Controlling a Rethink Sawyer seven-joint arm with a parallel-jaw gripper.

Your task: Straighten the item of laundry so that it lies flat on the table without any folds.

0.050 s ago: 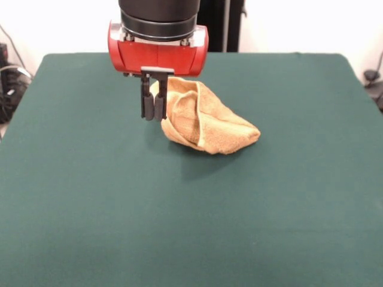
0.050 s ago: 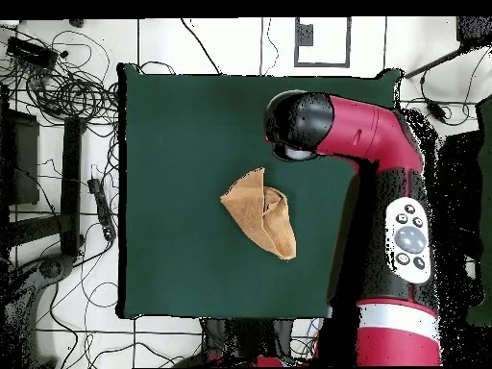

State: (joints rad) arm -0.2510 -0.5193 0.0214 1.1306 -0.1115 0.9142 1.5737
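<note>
The towel (image 1: 203, 119) lies bunched and folded over itself near the middle of the worktop (image 1: 90, 209). It looks light and limp, so it should drape rather than hold shape; a paler hemmed corner seems the best hold. The end effector (image 1: 153, 106) hangs just beside the towel, fingers close together, apparently holding nothing. Only the front view shows it; overhead, the arm (image 2: 346, 130) hides it.

Front view: set above and across the table (image 1: 90, 227), facing the arm (image 1: 158, 24) at a downward slant, close enough that the table fills the frame. Overhead view: straight down from high up, taking in the whole table (image 2: 173, 144) and surrounding floor (image 2: 58, 144). Both share the tabletop and towel (image 1: 203, 119).
</note>
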